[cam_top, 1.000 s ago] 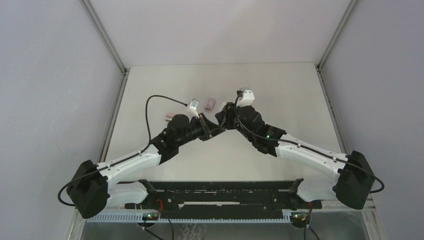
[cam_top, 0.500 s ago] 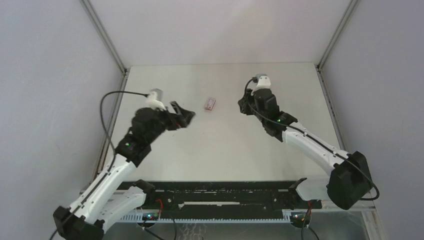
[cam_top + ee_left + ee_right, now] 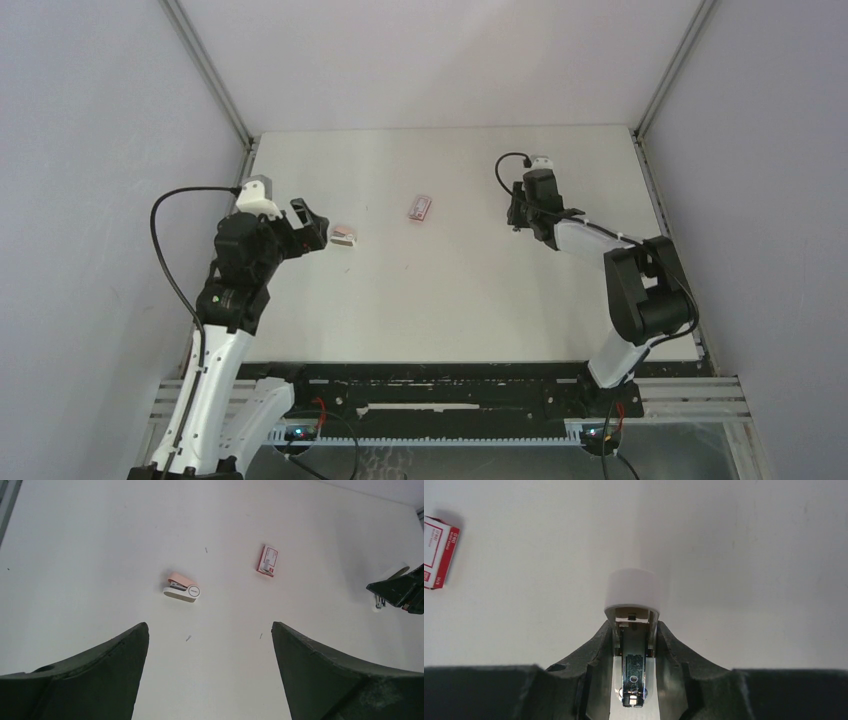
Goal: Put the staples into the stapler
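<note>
My right gripper (image 3: 634, 630) is shut on the white stapler (image 3: 632, 591), whose rounded white end sticks out past the fingertips. Its metal channel (image 3: 634, 672) shows between the fingers. In the top view that gripper (image 3: 517, 211) is a little right of the table's middle. The staples' pink-red carton (image 3: 420, 207) (image 3: 268, 560) (image 3: 438, 552) lies at mid-table; no strip of staples shows. My left gripper (image 3: 210, 626) (image 3: 312, 224) hovers open and empty at the left. From the left wrist, the right gripper (image 3: 400, 591) with the stapler (image 3: 380, 600) is at the far right.
A pink-and-white mini stapler (image 3: 182, 588) (image 3: 343, 236) lies on the table just ahead of my left gripper. Single loose staples (image 3: 189, 638) are scattered on the white tabletop. Grey walls and metal rails (image 3: 228, 235) close in the table's sides.
The two grippers, which met at mid-table, have drawn apart. My left gripper opened and swung back left. My right arm pulled away a little to the right with the white stapler.
</note>
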`<state>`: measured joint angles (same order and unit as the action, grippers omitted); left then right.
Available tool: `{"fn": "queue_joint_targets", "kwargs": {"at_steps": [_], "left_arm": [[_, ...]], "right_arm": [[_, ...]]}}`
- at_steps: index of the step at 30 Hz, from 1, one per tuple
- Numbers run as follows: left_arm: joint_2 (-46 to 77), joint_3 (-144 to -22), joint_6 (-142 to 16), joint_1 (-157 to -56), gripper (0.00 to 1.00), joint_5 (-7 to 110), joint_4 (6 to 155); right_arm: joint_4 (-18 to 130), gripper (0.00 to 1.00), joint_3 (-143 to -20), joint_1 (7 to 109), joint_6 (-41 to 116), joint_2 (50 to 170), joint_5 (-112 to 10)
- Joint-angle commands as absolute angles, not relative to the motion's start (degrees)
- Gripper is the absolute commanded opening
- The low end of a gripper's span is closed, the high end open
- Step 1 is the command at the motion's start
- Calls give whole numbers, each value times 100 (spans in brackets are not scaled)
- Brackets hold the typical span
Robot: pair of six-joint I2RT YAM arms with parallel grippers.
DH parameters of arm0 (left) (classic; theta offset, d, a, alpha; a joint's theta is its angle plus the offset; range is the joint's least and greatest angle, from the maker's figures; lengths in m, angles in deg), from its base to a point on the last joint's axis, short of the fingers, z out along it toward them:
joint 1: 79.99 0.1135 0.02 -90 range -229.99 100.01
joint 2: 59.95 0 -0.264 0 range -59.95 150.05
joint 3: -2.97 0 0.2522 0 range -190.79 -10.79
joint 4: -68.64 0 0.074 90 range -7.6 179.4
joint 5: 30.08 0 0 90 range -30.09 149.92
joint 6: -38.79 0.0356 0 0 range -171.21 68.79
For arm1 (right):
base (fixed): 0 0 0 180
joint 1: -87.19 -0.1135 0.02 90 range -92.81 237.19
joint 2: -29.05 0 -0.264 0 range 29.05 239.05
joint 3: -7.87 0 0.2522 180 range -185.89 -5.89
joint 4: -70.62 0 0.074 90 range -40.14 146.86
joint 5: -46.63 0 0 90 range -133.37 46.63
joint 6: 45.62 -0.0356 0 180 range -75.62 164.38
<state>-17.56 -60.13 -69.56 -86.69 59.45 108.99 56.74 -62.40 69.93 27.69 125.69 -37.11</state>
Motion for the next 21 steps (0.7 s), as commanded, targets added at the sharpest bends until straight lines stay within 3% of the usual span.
{"fn": "queue_joint_targets", "kwargs": {"at_steps": [1,14,21], "left_arm": [[-1696,-5987,-6712,-8620,95,6005,10880],[-1752,-5820,-6747,-8620,95,6023,10837],[-1744,-5816,-6719,-8619,97,6050,10848]], "right_arm": [[5805,6,-6616,6957,2685,12776,-3695],[5448,14,-6786,6873,2471,13289,-3351],[5330,37,-6886,6873,2443,13349,-3354]]}}
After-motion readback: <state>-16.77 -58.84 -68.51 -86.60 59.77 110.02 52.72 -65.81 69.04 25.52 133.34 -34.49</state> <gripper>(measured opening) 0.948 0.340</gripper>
